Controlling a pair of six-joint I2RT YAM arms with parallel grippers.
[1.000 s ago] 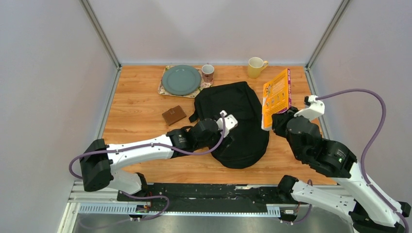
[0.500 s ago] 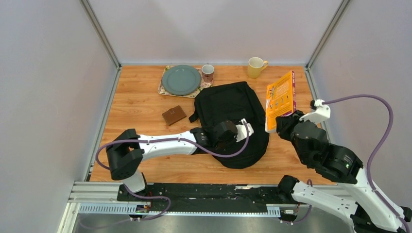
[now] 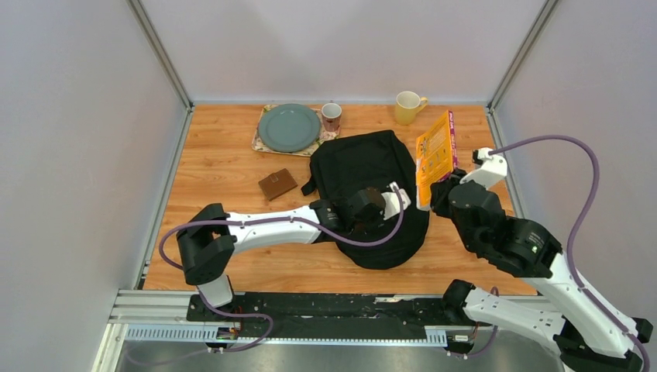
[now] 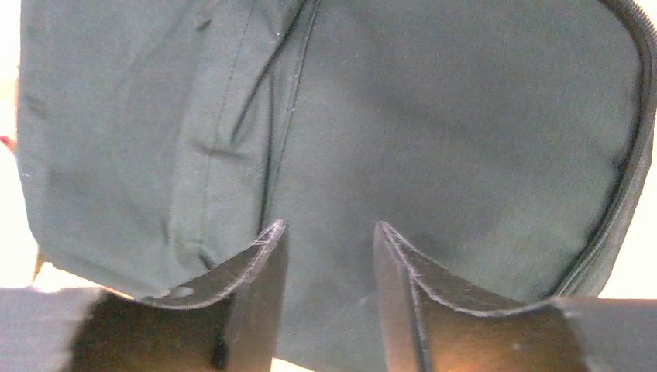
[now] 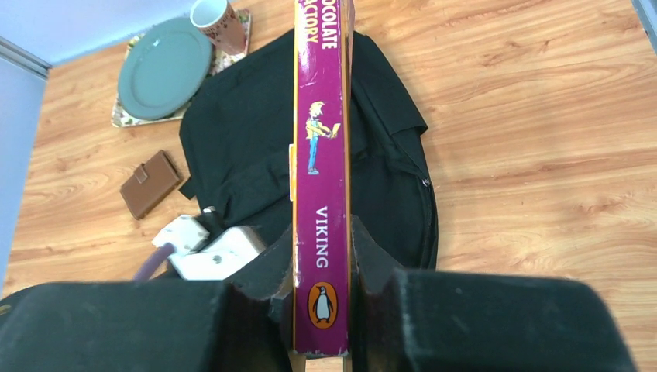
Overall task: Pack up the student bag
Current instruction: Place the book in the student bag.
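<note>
Reaching farther across than a second ago, the left arm now holds the left gripper (image 4: pixel 329 232) low over the large black soft fabric backpack (image 3: pixel 364 164), close to the zip that curves round its rounded end. Its jaws have drawn in from a wider spread. Black cloth fills the gap between the two fingers (image 4: pixel 259 263), but I cannot tell whether they pinch a fold or only press on the fabric. The right arm has swung back toward the bag over the last half second. The right gripper (image 5: pixel 321 244) is clamped on the lower end of an orange paperback book with a purple spine (image 5: pixel 321 139), which it holds raised off the wooden table (image 3: pixel 225 155), just beside the backpack's right side. The backpack lies flat near the middle of the table, and the stretch of zip in view looks closed. Judging by this, the left arm is trying to take hold and open the bag's mouth. The waiting book probably cannot go in until that succeeds.
</note>
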